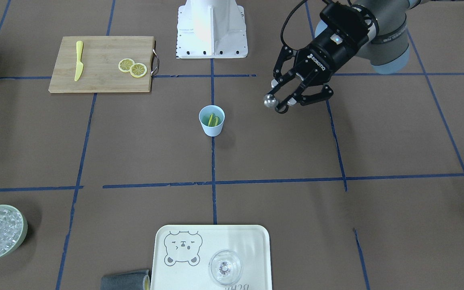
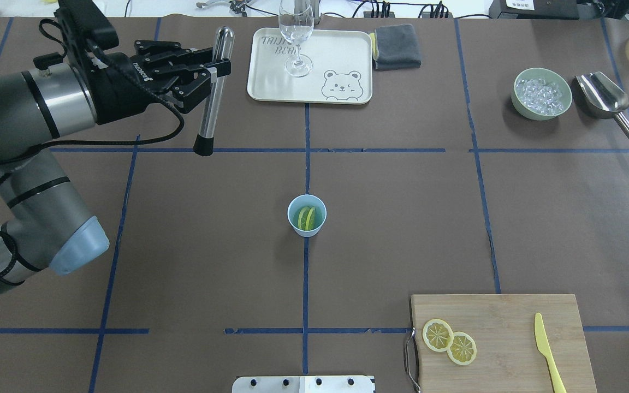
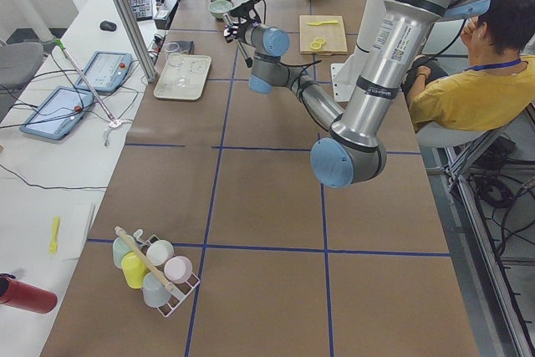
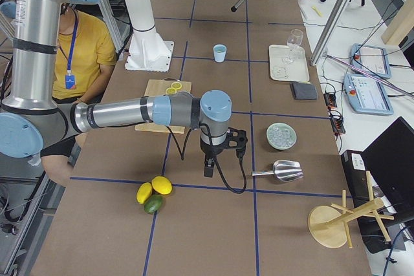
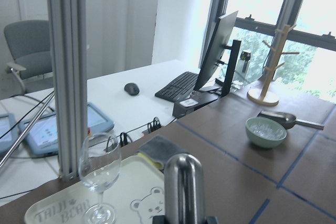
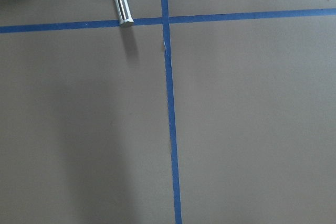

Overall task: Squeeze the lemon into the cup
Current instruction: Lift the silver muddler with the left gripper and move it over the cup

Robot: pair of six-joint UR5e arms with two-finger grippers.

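Note:
The light-blue cup (image 1: 212,125) (image 2: 307,226) stands at the table's middle with two lemon slices (image 1: 212,119) (image 2: 307,218) on edge inside it. Two more lemon slices (image 1: 132,67) (image 2: 450,341) lie on the wooden cutting board (image 1: 99,80). My left gripper (image 1: 282,101) (image 2: 215,68) is shut on a metal rod with a black tip (image 2: 211,98), held above the table, off to the cup's side and well apart from it. The rod's rounded top shows in the left wrist view (image 5: 184,187). My right gripper (image 4: 208,171) shows only in the exterior right view; it is open.
A yellow knife (image 1: 79,60) lies on the board. A cream tray (image 2: 271,87) holds a clear glass (image 2: 296,33), with a grey cloth (image 2: 396,46) beside it. A pale-green bowl of ice (image 2: 542,94) and a metal scoop (image 2: 606,101) sit at the far right.

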